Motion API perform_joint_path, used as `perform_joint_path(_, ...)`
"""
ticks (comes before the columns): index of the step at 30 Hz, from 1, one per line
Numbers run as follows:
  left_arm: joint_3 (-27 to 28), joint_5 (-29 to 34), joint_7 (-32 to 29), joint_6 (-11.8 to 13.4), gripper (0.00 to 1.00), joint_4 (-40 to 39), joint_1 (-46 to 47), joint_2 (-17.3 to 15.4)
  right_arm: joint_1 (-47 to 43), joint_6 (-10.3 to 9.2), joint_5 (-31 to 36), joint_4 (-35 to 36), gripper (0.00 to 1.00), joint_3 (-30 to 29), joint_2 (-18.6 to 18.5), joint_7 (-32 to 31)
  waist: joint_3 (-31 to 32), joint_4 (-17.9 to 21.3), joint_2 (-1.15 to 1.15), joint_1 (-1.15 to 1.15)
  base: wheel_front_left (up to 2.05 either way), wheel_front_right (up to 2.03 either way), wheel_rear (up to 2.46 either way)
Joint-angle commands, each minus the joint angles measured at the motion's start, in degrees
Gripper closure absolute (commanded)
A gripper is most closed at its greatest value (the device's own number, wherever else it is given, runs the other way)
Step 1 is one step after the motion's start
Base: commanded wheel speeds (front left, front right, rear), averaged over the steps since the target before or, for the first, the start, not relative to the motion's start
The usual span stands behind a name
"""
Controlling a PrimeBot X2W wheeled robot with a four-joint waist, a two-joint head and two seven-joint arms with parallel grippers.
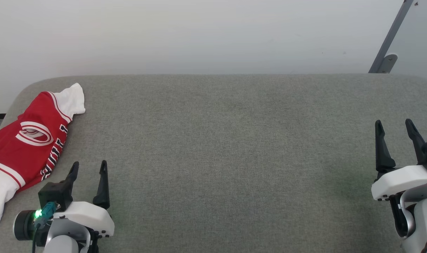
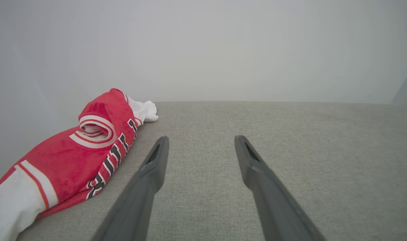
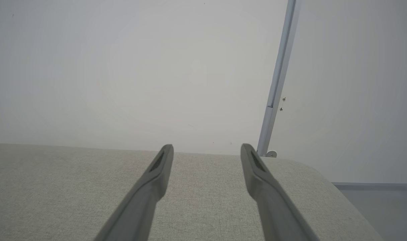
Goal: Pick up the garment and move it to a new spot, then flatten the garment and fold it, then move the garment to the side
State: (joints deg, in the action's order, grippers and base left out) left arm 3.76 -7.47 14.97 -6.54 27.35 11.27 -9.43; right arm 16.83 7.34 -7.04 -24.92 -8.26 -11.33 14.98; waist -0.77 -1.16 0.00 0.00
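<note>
Head view: the garment (image 1: 27, 151) lies bunched at nine o'clock on the grey fabric counter (image 1: 217, 147). The left claw (image 1: 89, 163), at seven o'clock, is spread and holds nothing, just beside the garment's lettered edge. The right claw (image 1: 393, 122), at four o'clock, is also spread, well apart from the garment.

Left wrist view: the left claw (image 2: 201, 138) gapes over the counter (image 2: 324, 160), with the garment (image 2: 73, 160) at nine o'clock, not touching.

Right wrist view: the right claw (image 3: 207, 146) is spread, and a grey strut (image 3: 277, 83) stands at one o'clock.

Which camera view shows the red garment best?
The left wrist view: the garment lies close and large, logo and lettering clear, its white sleeve cut by the frame corner. The head view gives it from above, smaller, running off the left edge. The right wrist view faces grey upholstery and wall.
</note>
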Motion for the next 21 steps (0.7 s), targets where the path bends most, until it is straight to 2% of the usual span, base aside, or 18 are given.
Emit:
perform_joint_path(1, 0.1, -0.43, 0.31, -0.18, 0.0, 0.04, 0.44, -0.18, -0.74, 0.27, -0.3, 0.08, 0.0, -0.25, 0.18, 0.26, 0.07, -0.05, 0.0, 0.0, 0.0, 0.0, 0.0)
perform_joint_path(6, 0.36, -0.22, 0.31, -0.42, 0.0, 0.16, 0.93, -0.01, -0.54, 0.27, -0.58, 0.48, 0.0, -0.39, 0.37, 0.26, 0.03, -0.84, 0.0, 0.0, 0.0, 0.0, 0.0)
perform_joint_path(11, 1.11, 0.66, 0.31, 0.65, 0.0, -0.15, 1.48, 0.49, -0.3, 0.27, -1.3, 1.02, 0.0, 0.2, 0.6, 0.26, -0.45, -3.75, 0.0, 0.0, 0.0, 0.0, 0.0)
perform_joint_path(21, 2.79, 1.47, 0.31, 2.27, 0.0, -1.07, 0.18, 1.31, 0.22, 0.27, -1.88, 0.16, 0.0, 2.94, 1.63, 0.26, -1.0, -15.27, 0.0, 0.0, 0.0, 0.0, 0.0)
